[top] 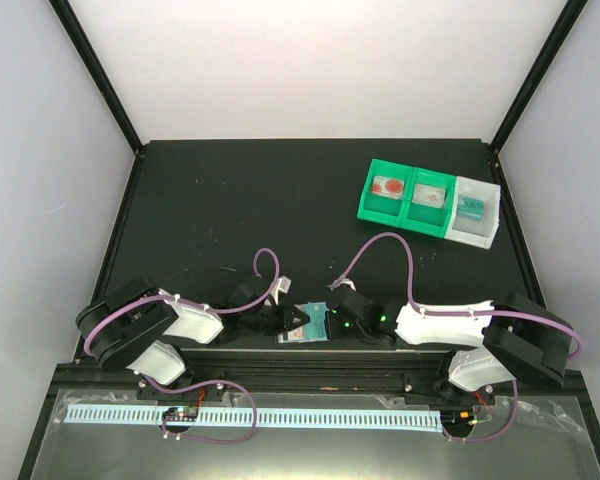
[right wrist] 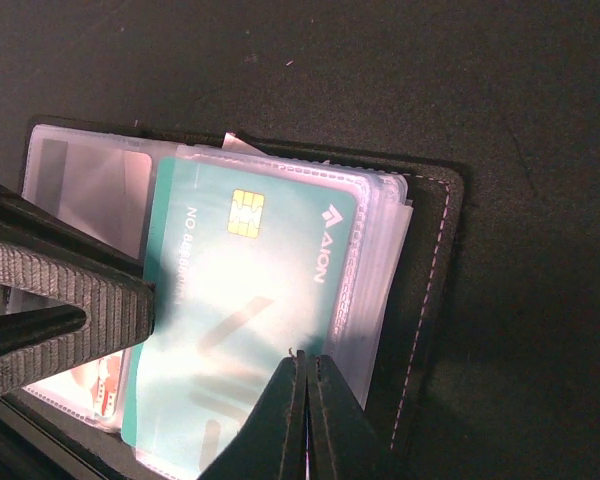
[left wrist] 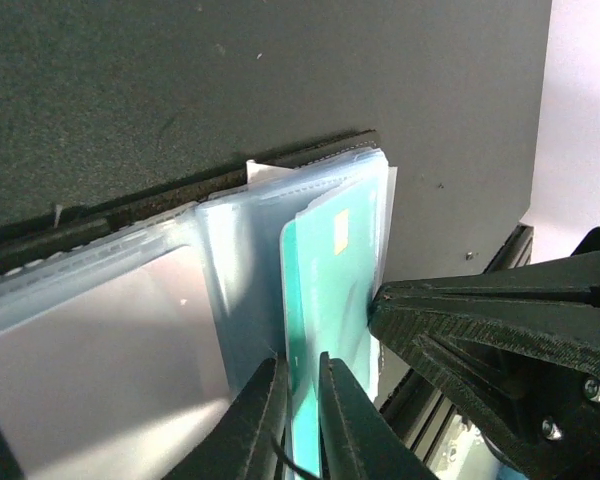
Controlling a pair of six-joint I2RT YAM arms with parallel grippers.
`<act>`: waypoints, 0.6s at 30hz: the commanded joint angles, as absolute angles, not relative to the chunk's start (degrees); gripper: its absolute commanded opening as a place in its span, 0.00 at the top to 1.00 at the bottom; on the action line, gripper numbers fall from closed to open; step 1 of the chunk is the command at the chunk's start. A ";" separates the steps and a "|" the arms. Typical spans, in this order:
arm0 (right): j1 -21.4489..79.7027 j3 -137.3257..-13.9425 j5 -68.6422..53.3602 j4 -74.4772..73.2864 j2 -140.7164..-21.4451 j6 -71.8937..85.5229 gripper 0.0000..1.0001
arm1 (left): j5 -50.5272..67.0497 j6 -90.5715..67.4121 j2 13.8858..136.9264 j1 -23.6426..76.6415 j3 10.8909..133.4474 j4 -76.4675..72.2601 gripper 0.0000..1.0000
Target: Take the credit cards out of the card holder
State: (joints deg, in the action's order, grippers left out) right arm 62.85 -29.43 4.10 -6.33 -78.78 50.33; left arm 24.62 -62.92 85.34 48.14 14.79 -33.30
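Note:
The black card holder [top: 306, 326] lies open at the table's near edge between both arms, its clear sleeves [right wrist: 380, 260] fanned out over the black cover [right wrist: 432, 262]. A teal credit card [right wrist: 250, 300] with a gold chip sticks partway out of one sleeve. My left gripper [left wrist: 305, 400] is shut on that card's [left wrist: 325, 290] near edge. Its ribbed fingers [right wrist: 70, 285] reach in from the left in the right wrist view. My right gripper [right wrist: 305, 362] is shut, its tips resting on the sleeves beside the card. Its black body [left wrist: 500, 340] fills the left wrist view's right side.
A green-and-white three-compartment tray [top: 412, 213] stands at the back right, with a teal card [top: 468, 207] in its white end compartment and reddish items in the green ones. The black table's near rail [top: 310, 355] runs just in front of the holder.

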 commanded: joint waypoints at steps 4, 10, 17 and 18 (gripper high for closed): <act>62.75 -28.11 4.69 -8.08 -79.28 51.02 0.96 | 24.49 -62.03 85.13 48.44 14.95 -33.71 0.98; 62.74 -28.05 5.18 -8.45 -79.37 51.13 0.96 | 24.48 -60.75 83.67 47.79 14.68 -32.28 0.98; 62.75 -28.28 5.36 -8.72 -79.54 51.15 0.96 | 24.91 -58.97 81.89 46.77 14.68 -29.62 0.98; 62.75 -28.34 5.44 -8.76 -79.54 51.17 0.96 | 25.06 -58.73 81.91 46.65 14.68 -29.49 0.99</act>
